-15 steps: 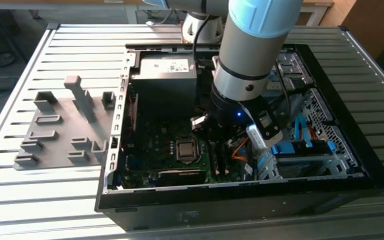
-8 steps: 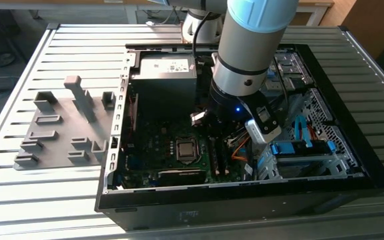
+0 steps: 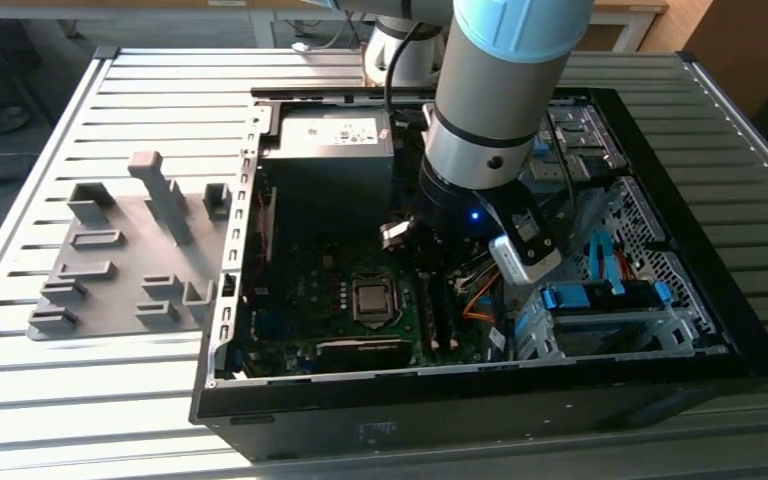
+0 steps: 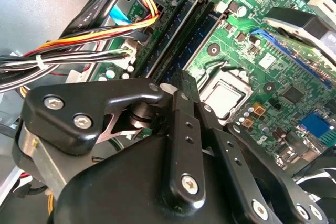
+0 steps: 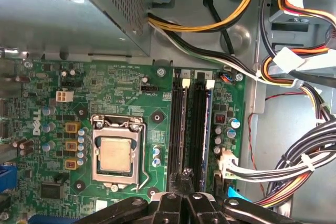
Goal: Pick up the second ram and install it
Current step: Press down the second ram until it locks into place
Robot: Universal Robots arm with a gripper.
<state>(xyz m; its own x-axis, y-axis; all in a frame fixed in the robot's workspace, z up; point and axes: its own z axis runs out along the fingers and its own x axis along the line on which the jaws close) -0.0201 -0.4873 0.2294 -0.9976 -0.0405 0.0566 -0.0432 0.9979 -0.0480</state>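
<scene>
The gripper, fingers pressed together on nothing, has its tip at the end of the second ram, which stands in the slot nearest the CPU inside the case; the exterior view adds a grey holder at the case's nine o'clock.
</scene>
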